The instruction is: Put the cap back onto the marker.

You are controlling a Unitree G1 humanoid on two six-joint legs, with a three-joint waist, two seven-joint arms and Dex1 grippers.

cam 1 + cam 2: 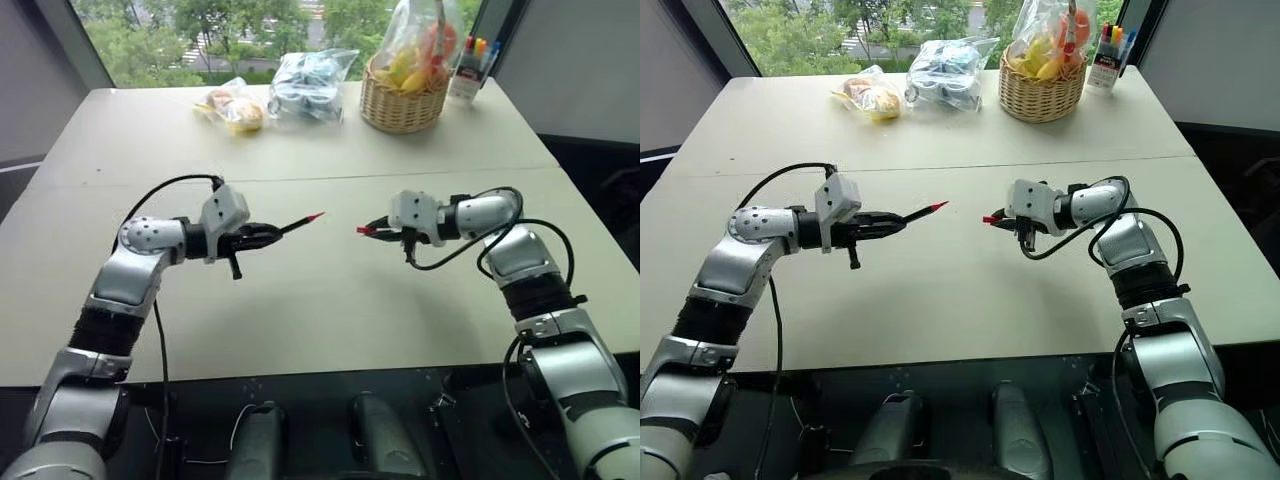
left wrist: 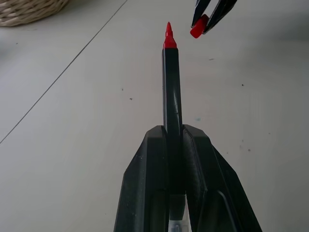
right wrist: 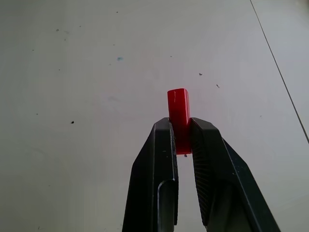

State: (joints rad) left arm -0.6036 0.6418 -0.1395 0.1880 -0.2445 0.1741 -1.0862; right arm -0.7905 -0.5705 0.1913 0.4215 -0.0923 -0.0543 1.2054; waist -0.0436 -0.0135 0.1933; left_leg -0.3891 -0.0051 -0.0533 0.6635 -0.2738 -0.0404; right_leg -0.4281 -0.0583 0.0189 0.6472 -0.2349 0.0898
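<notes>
Capping is not yet done: the marker (image 1: 300, 223) and the cap (image 1: 366, 230) are each held, but a clear gap is seen between the red tip and the cap. Alignment of the two and pressing the cap home are judged to remain.

The left end effector (image 1: 268, 233) is closed on the black barrel of the marker, with the tip projecting toward the robot's right and raised slightly above the bench (image 1: 320, 300). The right end effector (image 1: 372, 229) is closed on the cap, which is pinched between the fingertips with roughly half its length protruding.

Both arms are held bent above the middle of the bench, end effectors facing each other at about the same height. In the left wrist view the cap is seen offset to one side of the marker's axis, so a sideways correction is judged necessary before insertion.
</notes>
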